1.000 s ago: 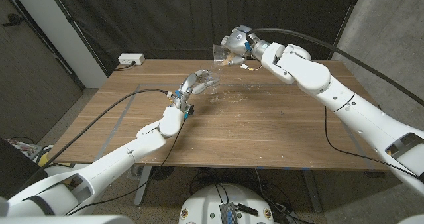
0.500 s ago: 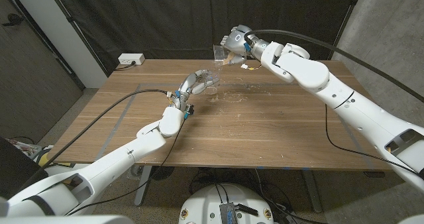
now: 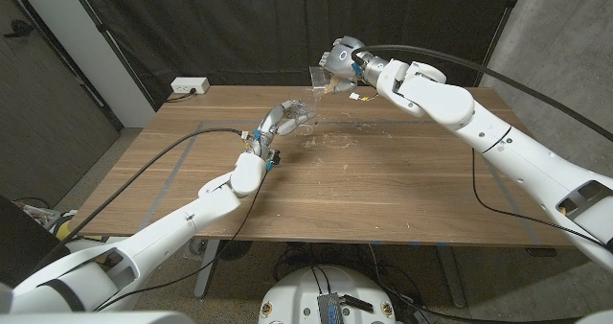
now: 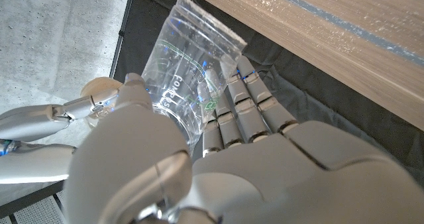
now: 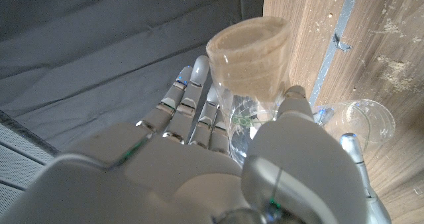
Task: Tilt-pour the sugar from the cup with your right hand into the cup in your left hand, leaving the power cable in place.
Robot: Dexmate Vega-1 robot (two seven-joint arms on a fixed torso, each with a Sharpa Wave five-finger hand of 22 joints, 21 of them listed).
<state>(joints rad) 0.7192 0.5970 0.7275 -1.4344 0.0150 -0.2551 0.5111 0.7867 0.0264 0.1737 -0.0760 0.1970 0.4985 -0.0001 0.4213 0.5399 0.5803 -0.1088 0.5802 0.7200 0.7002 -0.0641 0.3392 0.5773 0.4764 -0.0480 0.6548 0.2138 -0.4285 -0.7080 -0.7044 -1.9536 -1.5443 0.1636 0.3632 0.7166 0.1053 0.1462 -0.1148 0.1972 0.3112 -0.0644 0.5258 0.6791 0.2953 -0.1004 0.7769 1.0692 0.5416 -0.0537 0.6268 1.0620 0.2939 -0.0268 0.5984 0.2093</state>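
Near the head view's upper centre, the right robot hand (image 3: 337, 66) gripped a tilted clear plastic sugar-filled cup (image 3: 317, 75) above the left robot hand (image 3: 275, 125), which clasped an empty clear plastic cup (image 3: 304, 114).

A wooden table (image 3: 383, 185) stood before black curtains (image 3: 239, 27). A white power strip (image 3: 189, 86) lay at its far left corner. A concrete wall (image 3: 565, 46) rose at right.

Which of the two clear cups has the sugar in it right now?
The cup in the right hand, raised: sugar fills it. The left hand's cup looks empty.
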